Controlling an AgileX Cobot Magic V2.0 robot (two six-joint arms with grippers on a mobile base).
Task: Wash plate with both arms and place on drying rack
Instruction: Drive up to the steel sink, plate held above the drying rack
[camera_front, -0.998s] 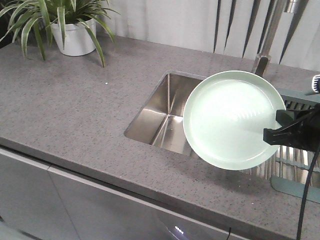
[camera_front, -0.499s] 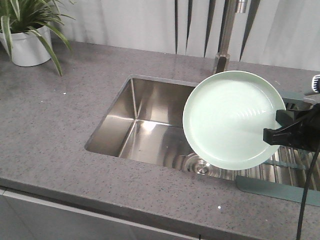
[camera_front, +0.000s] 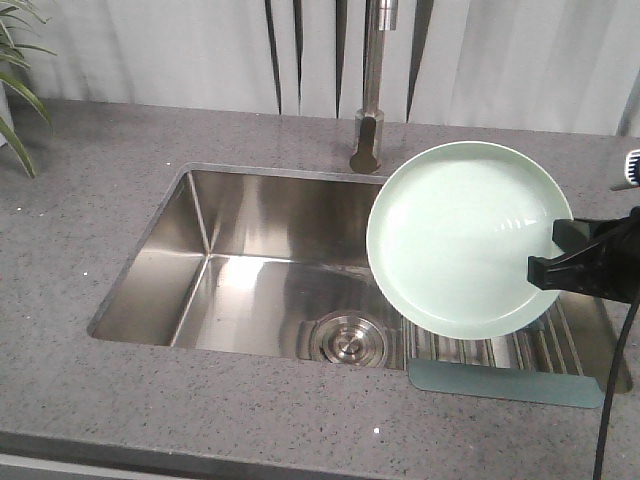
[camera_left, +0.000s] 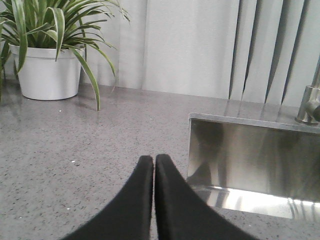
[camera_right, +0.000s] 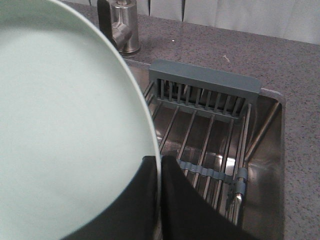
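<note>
Shifted along countertop to sink, holds plate by rim in clamped right gripper beside faucet, with left gripper pinched shut on nothing; likely ready for rinsing.

The pale mint-green plate, round and plain with a shallow raised rim, is held tilted up on edge above the sink's right end. The right arm's fingers pinch its right rim (one black finger on each face). Beneath it the drying rack, steel rods with grey-green crossbars, spans the sink's right end. The left arm's fingers are pressed together, empty, over the bench near the sink's left edge.
</note>
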